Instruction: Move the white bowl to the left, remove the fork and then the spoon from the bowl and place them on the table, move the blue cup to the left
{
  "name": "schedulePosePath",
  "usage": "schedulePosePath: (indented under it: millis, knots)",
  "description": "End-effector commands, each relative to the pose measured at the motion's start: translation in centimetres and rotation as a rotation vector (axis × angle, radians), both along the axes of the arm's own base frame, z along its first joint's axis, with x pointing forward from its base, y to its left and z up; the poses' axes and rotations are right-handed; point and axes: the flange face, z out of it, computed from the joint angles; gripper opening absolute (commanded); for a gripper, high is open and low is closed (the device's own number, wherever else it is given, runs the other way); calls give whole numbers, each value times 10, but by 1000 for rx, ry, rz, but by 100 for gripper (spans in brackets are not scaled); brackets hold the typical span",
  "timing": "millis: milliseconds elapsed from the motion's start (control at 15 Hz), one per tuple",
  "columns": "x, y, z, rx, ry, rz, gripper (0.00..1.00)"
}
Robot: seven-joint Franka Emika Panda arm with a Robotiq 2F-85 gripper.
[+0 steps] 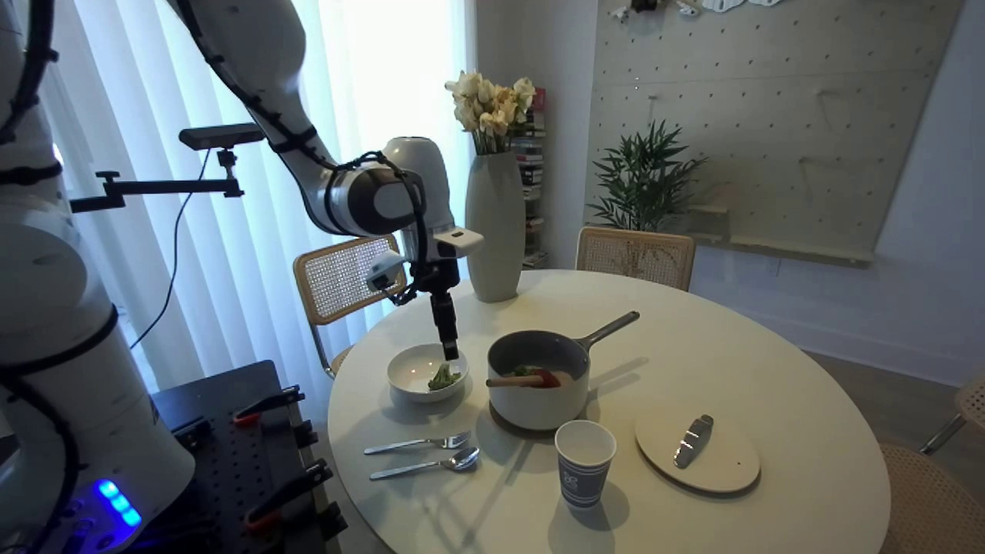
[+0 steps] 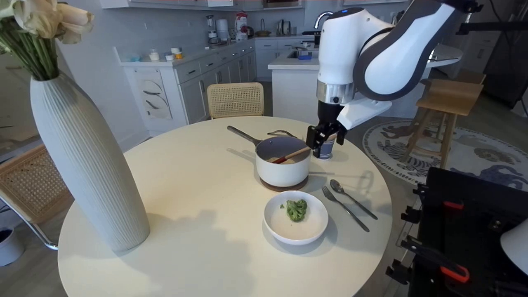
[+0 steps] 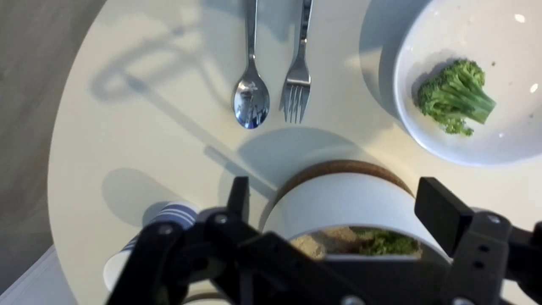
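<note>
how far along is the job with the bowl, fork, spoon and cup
Looks done: the fork and spoon lie on the table; the bowl holds broccoli, no cutlery.
In hand: nothing; the gripper hangs open above the table.
Perhaps left: shifting the cup, which stands ungripped near the pot. Whether the bowl already sits where it should, these views can't settle.

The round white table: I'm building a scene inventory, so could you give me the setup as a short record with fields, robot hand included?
Surface: round white table
Dish: white bowl holding broccoli
Cutlery: fork and spoon side by side on the table, fork nearer the bowl
Cookware: saucepan on a brown trivet, red-and-wood utensil inside
Drinkware: blue cup, upright
Lying flat: pale disc with a metal handle
Decoration: tall vase of pale flowers
Robot: hand open, holding nothing
</note>
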Motion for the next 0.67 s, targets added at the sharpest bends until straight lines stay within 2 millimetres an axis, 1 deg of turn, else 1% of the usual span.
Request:
schedulePosePath:
  millis: [0, 133, 400, 600]
  knots:
    - [8, -24, 34, 9, -63, -101, 100]
    - [16, -46, 43, 5, -100, -161, 100]
    - [29, -94, 55, 6, -172, -318, 100]
    - [36, -127, 54, -1, -194, -425, 100]
